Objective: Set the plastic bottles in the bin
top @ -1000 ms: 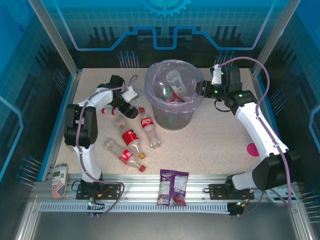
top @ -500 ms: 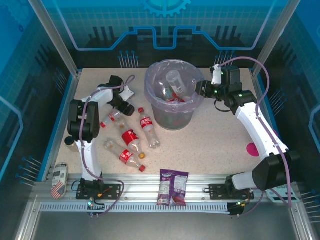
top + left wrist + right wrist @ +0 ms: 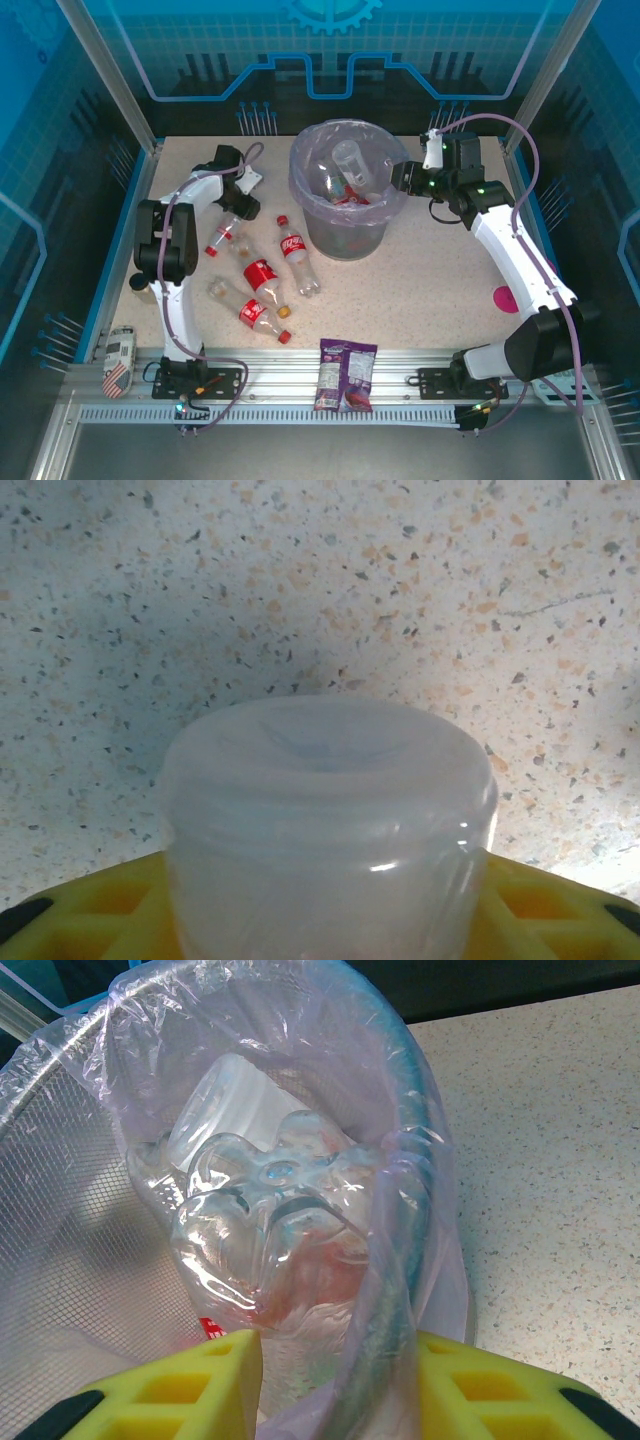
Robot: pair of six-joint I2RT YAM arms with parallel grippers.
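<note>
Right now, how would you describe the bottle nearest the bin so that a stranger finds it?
Find the grey bin with the lilac bag, far middle of the table. Loose bottles lie to its left. The bottle meant lies closest to the bin wall, red label, red cap toward the far side; its neighbours lie further left.
</note>
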